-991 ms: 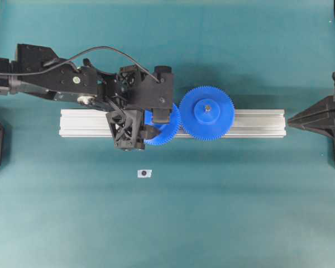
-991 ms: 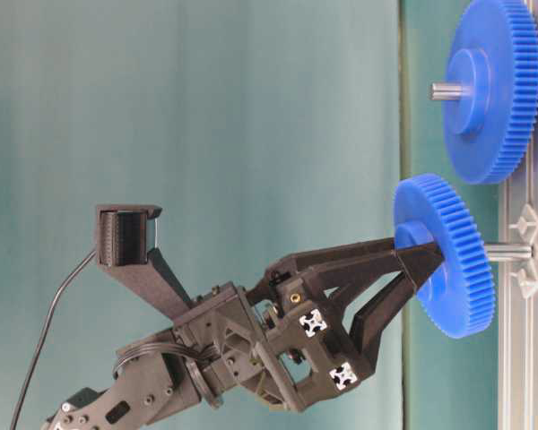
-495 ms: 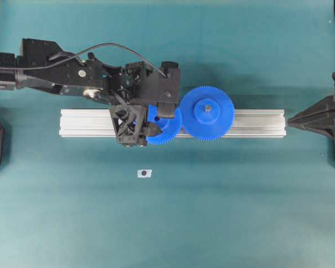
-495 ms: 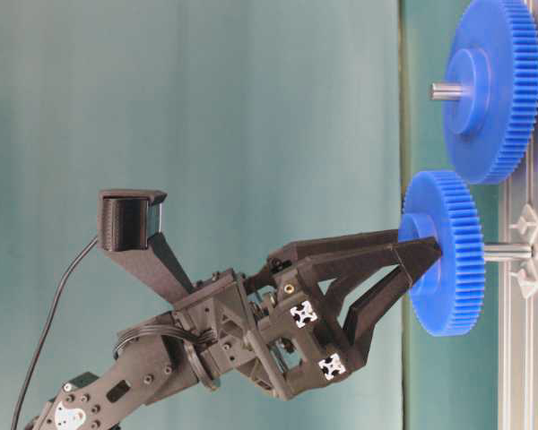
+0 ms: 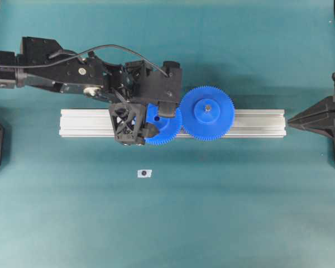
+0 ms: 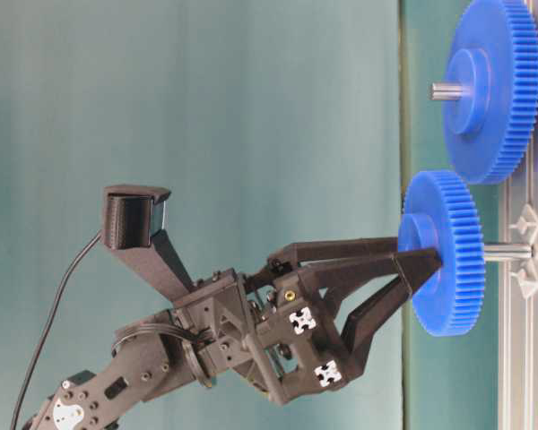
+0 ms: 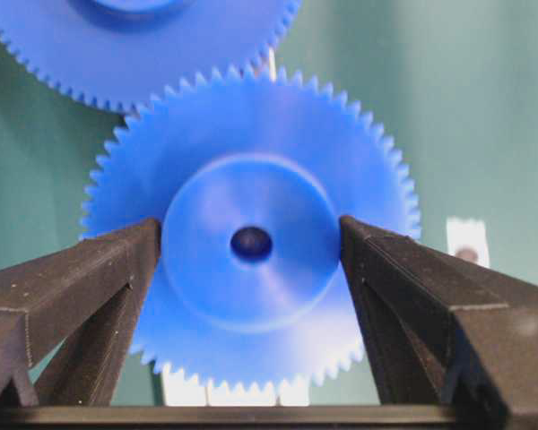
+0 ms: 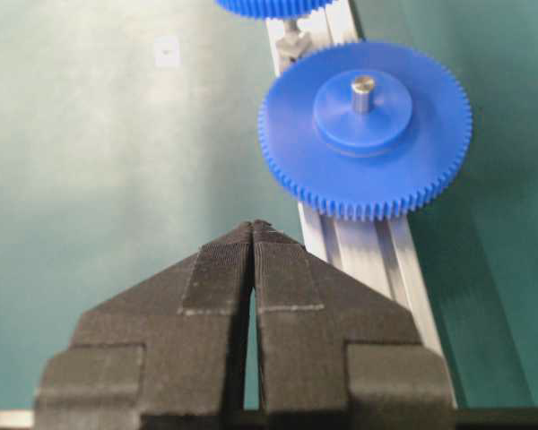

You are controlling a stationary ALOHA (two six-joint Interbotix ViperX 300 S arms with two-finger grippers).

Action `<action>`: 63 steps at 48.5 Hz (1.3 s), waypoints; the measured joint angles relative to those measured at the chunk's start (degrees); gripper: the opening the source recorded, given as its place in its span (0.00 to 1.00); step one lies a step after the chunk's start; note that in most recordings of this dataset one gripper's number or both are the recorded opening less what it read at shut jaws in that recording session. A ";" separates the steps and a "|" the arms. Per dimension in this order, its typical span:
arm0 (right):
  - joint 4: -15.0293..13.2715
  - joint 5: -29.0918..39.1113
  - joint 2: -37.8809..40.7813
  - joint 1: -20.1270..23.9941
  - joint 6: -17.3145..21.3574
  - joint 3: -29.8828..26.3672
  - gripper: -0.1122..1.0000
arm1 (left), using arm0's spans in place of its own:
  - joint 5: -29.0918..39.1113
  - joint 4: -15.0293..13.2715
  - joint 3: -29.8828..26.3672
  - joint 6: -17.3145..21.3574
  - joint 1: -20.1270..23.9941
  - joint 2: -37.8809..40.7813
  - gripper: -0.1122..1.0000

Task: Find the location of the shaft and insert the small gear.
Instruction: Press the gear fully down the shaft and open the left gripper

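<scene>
The small gear [image 6: 457, 215], a blue toothed wheel, sits on the grey shaft [image 6: 509, 253] that rises from the aluminium rail. In the overhead view the small gear [image 5: 164, 133] meets the teeth of the larger gear. My left gripper [image 6: 417, 253] is open, with one finger on each side of the raised hub and hardly any gap. The left wrist view shows the hub and its dark hole [image 7: 251, 243] between the black fingertips [image 7: 139, 246]. My right gripper [image 8: 253, 226] is shut and empty, parked at the right end [image 5: 293, 120] of the rail.
The larger blue gear [image 5: 206, 113] with a grey pin stands on the silver rail [image 5: 257, 123], right of the small gear. A small white tag with a dark dot [image 5: 144, 173] lies on the teal table in front of the rail.
The left fingers have spread apart around the hub. The small gear has shifted slightly towards the larger gear and sits straighter on the shaft. The right arm has not moved.
</scene>
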 measured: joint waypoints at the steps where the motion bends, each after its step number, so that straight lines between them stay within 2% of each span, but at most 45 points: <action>1: 0.00 0.00 0.00 0.09 0.00 0.00 0.12 | 0.18 0.00 -0.18 0.18 0.09 0.00 0.88; 10: 0.00 0.00 0.00 0.00 0.00 0.00 0.12 | 2.46 0.00 -1.76 1.67 0.62 0.26 0.88; 25: 0.00 0.00 0.00 0.00 0.00 0.00 0.12 | 2.81 0.00 -2.46 1.23 0.70 0.79 0.88; 47: 0.00 0.00 0.00 0.00 0.00 0.35 0.12 | 2.46 0.00 -6.33 1.41 0.62 0.79 0.88; 54: 0.00 0.00 0.00 0.00 0.00 0.44 0.12 | 2.46 0.00 -6.50 1.05 0.26 0.70 0.88; 63: 0.00 0.00 -0.09 0.00 0.09 0.44 0.12 | 2.20 0.00 -6.15 -1.23 -1.58 0.79 0.88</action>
